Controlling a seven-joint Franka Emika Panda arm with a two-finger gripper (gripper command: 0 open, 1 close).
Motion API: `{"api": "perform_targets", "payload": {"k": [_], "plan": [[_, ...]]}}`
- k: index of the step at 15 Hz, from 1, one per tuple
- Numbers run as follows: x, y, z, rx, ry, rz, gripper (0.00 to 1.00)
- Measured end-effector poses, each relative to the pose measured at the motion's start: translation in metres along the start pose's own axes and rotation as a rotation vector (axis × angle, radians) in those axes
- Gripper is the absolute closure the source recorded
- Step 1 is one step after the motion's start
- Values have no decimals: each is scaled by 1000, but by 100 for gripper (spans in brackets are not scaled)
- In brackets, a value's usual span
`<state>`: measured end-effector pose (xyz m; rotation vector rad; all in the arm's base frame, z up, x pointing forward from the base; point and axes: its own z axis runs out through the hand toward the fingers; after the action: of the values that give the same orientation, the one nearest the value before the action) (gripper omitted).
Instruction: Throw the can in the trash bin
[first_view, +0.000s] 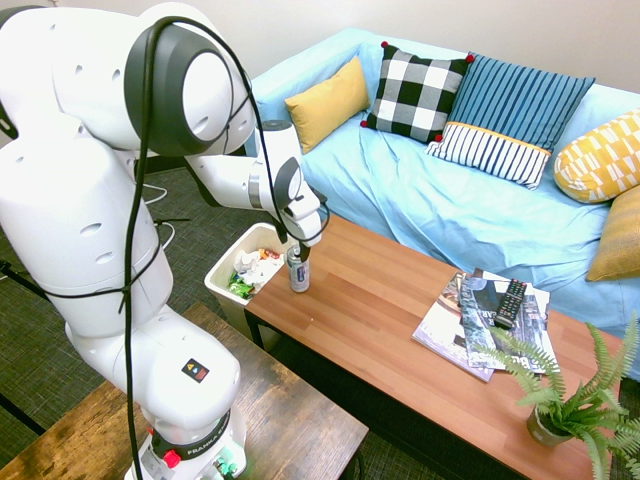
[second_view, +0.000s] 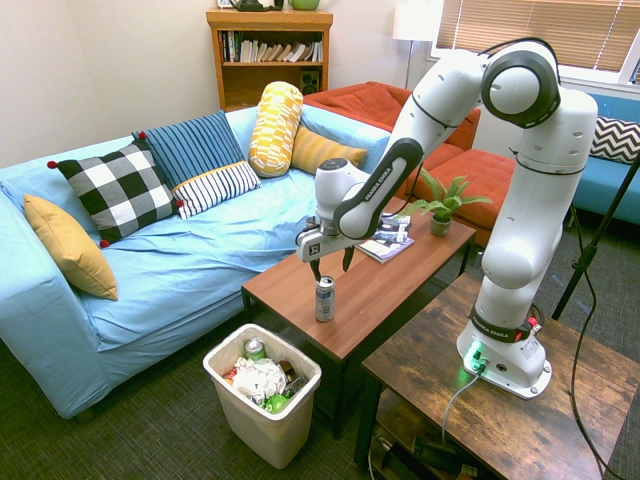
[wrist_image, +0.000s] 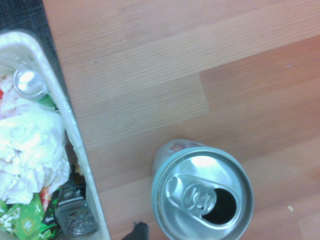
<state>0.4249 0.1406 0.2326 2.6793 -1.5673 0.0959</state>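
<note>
The can (second_view: 325, 298) stands upright near the end of the wooden coffee table, slim and silver with a dark label band. It also shows in the first exterior view as the can (first_view: 298, 271), and from above as the can (wrist_image: 202, 192) with its tab hole open. My gripper (second_view: 332, 265) hangs open just above the can's top, fingers pointing down on either side, not touching it. The trash bin (second_view: 297, 374), cream-white and filled with crumpled paper and wrappers, sits on the floor beside the table's end; its rim shows as the trash bin (first_view: 225, 262) and the trash bin (wrist_image: 75, 135).
A coffee table (first_view: 380, 310) carries magazines (first_view: 470, 320), a remote (first_view: 510, 302) and a potted fern (first_view: 560, 405) at its far end. A light-blue sofa (second_view: 200, 260) with several cushions runs behind it. A darker side table (second_view: 480, 400) stands near the arm.
</note>
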Motion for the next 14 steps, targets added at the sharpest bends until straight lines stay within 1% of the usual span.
{"api": "perform_targets", "payload": {"k": [6,11,12,14], "plan": [[8,-24,40,-19,2,14,0],[4,-30,55,-41,11,14,0],[4,-30,56,-43,13,16,100],[6,-29,57,-45,14,20,100]]}}
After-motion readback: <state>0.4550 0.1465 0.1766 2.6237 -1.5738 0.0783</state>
